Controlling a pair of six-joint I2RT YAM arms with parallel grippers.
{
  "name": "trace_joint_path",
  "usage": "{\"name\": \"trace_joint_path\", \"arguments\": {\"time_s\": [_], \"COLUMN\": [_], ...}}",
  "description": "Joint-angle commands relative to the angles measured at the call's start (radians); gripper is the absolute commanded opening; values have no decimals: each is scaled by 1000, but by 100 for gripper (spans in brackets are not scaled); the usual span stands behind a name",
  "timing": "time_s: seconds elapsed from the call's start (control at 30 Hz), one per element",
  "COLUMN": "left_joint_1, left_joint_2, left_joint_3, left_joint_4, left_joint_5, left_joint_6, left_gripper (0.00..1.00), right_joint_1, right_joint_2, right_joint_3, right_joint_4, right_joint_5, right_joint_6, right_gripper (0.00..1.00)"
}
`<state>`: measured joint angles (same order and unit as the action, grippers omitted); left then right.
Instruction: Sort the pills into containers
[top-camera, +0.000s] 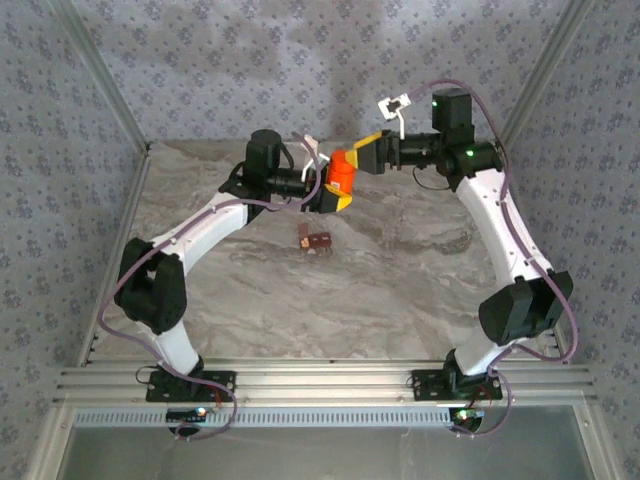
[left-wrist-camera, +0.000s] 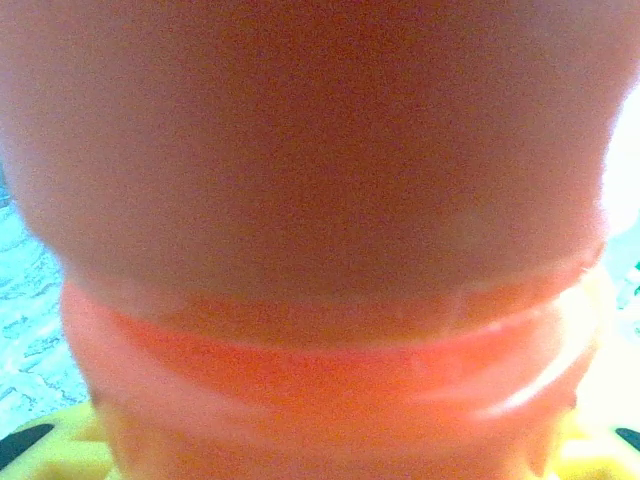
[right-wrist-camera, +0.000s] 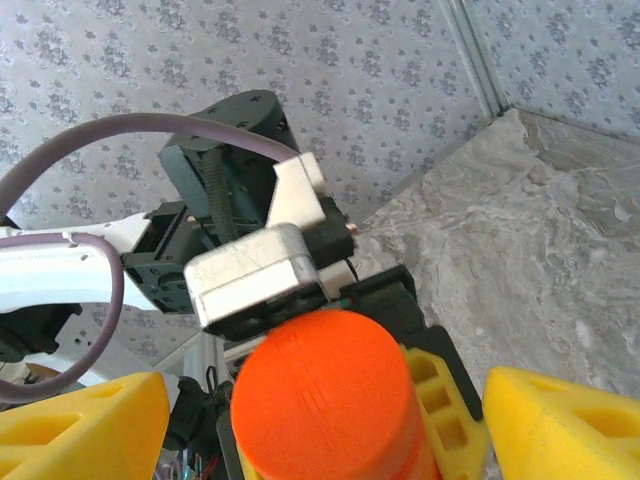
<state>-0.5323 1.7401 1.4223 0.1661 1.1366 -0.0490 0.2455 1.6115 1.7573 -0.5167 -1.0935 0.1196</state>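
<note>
Both fingers (right-wrist-camera: 85, 425) of the right gripper (right-wrist-camera: 320, 430) stand wide open beside the orange bottle (right-wrist-camera: 322, 370) top, while the left gripper (top-camera: 338, 190) holds its body tight.

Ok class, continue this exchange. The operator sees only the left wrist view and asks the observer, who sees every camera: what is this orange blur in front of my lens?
Observer: An orange bottle, gripped in the left hand.
Operator: Where is the right hand?
Observer: At the bottle's end, yellow fingers open, one each side.
Operator: And the containers?
Observer: Lying on the table, nearer the arm bases than the bottle.
</note>
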Motion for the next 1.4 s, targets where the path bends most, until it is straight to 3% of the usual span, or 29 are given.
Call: {"name": "trace_joint_path", "arguments": {"time_s": [0.0,0.33,0.6,0.8,1.0,1.17,1.37], "left_joint_1": [1,1,-1,-1,1,0,-1], "left_joint_2": [7,1,2,6,7,3,-24], "left_joint_3": [44,43,46,49,49,45,-9], "left_joint_4": [-8,-15,-15,-14,-13,-3,85], "left_joint_5": [43,43,39,37,37,12,-121], "left_joint_6": [18,25,27,26,26,23,10], "left_gripper": [0,0,0,0,0,0,0], "right_joint_1": [18,35,44,51,49,72,177], "right_joint_2": [16,42,46,45,40,22,7], "right_joint_3": [50,50,38,37,25,0,-45], "right_joint_4": [-32,-67,-80,-125,-122,-96,-92], "right_joint_5": [-24,8,12,17,44,131,393], "right_joint_6": [-30,-52,-64,-83,-76,-19,86], "right_gripper": [83,80,66,65,49,41,39]}}
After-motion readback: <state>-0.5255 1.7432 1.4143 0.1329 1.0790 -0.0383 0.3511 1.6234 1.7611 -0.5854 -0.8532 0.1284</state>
